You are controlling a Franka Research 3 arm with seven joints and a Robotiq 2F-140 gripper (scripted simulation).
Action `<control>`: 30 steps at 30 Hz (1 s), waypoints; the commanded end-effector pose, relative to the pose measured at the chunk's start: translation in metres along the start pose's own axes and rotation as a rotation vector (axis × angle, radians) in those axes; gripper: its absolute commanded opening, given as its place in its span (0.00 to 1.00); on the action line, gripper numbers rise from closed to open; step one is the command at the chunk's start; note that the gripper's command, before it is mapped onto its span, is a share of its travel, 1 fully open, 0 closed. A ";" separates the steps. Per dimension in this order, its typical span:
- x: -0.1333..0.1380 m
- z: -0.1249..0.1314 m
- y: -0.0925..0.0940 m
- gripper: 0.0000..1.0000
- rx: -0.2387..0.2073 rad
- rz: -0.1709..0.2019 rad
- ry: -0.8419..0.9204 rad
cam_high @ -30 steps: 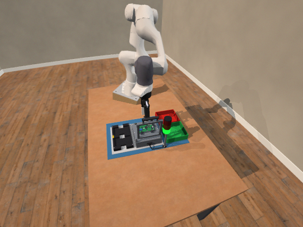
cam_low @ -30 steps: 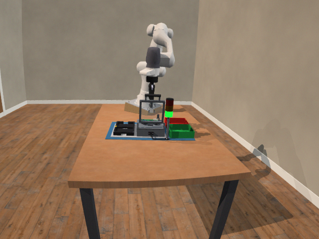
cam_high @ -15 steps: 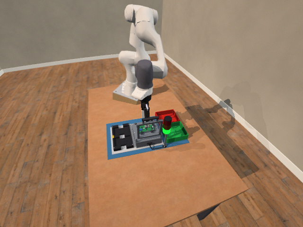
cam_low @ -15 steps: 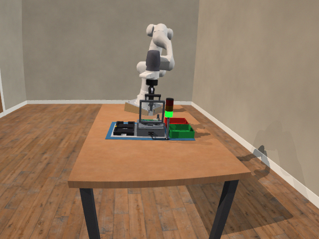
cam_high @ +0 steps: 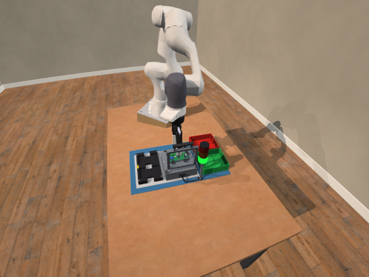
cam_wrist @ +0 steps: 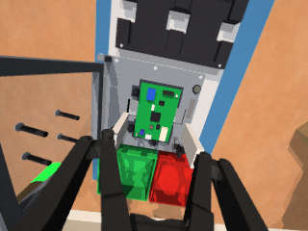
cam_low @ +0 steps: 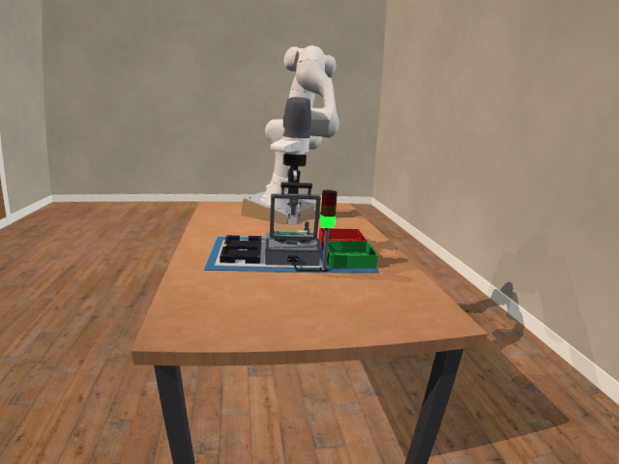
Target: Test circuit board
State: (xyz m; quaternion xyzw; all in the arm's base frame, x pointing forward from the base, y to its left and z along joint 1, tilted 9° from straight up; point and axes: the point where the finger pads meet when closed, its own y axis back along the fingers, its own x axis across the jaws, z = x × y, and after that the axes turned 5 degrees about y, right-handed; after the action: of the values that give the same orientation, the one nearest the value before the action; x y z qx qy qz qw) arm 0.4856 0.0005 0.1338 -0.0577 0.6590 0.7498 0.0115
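Wrist view looks straight down between the two black fingers of the pincer (cam_wrist: pixel 156 144), which stand partly spread with nothing between them. Their pale tips flank the near end of the circuit board (cam_wrist: pixel 156 112), one on each side, above it and not touching as far as the pictures show. The green board lies face up on the grey plate of the tester (cam_wrist: pixel 115 87), with its small white connector toward the bins. Just short of the tips in this view sit the green bin (cam_wrist: pixel 136 173) and the red bin (cam_wrist: pixel 173 179), side by side. At the far end of the tester lies the black tray (cam_wrist: pixel 192 24), both pockets showing only their pale bottoms.

The lid (cam_low: pixel 295 197) stands upright, a clear pane in a dark frame, with its black handle (cam_high: pixel 182 145) along the top edge; in the exterior view the pincer (cam_low: pixel 293 205) hangs behind that pane, low over the tester (cam_low: pixel 292 254).

The signal tower (cam_high: pixel 203 154) stands at the tester's corner beside the green bin (cam_high: pixel 217 162), its lower lamp glowing green and the segments above it dark. The red bin (cam_high: pixel 205 139) is behind it, nearer the arm's base.

Tray (cam_high: pixel 149 167), tester and bins all rest on a blue mat (cam_high: pixel 134 187) on the wooden surface (cam_high: pixel 184 226).
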 end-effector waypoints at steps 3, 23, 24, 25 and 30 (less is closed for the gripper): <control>0.000 0.001 -0.001 0.58 -0.002 -0.001 0.002; 0.000 0.002 -0.045 0.58 -0.002 -0.001 0.002; 0.000 0.002 -0.047 0.58 -0.002 -0.001 0.002; 0.000 0.002 -0.050 0.58 -0.002 -0.001 0.002; 0.000 0.002 -0.054 0.58 -0.002 -0.001 0.002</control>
State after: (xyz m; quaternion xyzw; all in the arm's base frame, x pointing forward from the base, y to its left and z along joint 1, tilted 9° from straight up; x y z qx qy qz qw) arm 0.4853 0.0092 0.0808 -0.0528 0.6575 0.7516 0.0049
